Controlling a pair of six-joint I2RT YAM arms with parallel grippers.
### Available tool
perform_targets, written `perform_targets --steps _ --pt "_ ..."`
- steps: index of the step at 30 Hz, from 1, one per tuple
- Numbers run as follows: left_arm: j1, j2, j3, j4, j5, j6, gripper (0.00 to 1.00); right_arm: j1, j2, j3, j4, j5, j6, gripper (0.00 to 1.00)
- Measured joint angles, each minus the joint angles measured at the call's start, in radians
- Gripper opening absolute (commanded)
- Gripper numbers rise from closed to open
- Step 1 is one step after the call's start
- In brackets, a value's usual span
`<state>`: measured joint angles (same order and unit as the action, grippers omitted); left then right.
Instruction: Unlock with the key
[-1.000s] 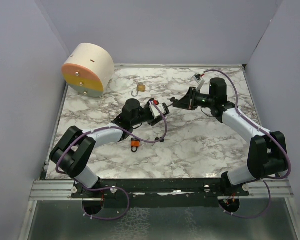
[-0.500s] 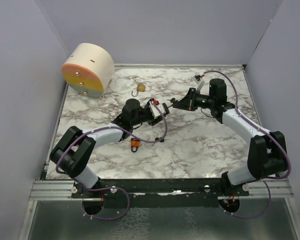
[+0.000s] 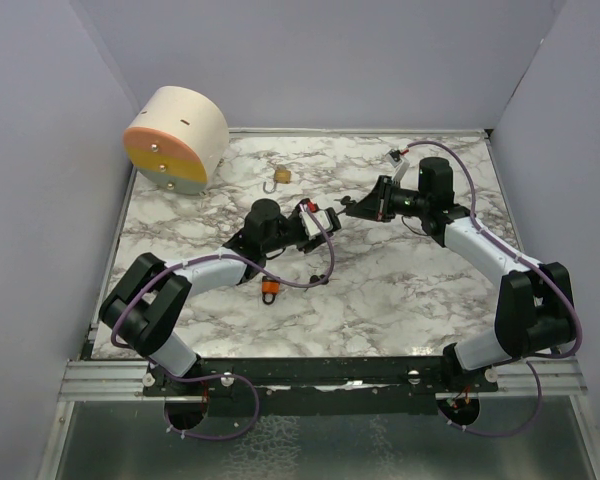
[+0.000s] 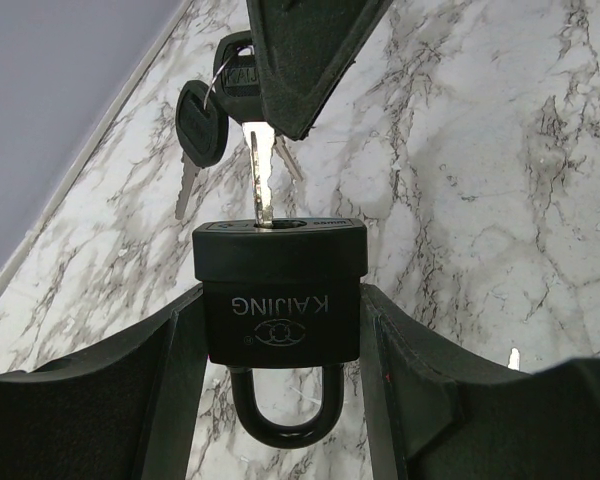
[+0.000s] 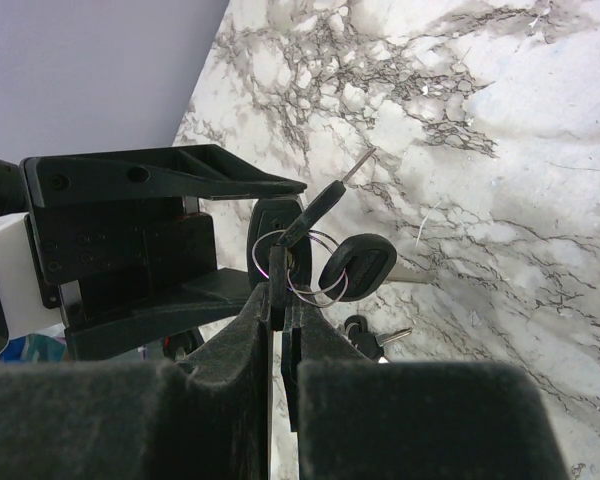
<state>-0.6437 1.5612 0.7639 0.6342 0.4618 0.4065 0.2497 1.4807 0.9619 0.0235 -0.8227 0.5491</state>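
Black padlock (image 4: 280,290), key (image 4: 261,180) tip in keyhole

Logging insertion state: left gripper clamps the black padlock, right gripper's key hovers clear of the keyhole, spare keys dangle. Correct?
No: in the left wrist view the key has its tip in the keyhole of the black padlock. Left gripper, right gripper and spare keys are as stated.

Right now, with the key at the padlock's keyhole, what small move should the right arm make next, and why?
Probably push the key straight deeper into the black padlock before turning. Only its tip seems to be in the keyhole; most of the blade shows. The left gripper clamps the lock body, the right gripper pinches the key's head.
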Motion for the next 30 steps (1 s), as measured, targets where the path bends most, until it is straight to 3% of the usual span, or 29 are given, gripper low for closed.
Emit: perform_targets --steps 30 --pt "-0.002 -0.002 -0.003 0.008 -0.008 -0.019 0.0 0.004 0.0 -0.015 0.017 0.001 -0.001 0.01"
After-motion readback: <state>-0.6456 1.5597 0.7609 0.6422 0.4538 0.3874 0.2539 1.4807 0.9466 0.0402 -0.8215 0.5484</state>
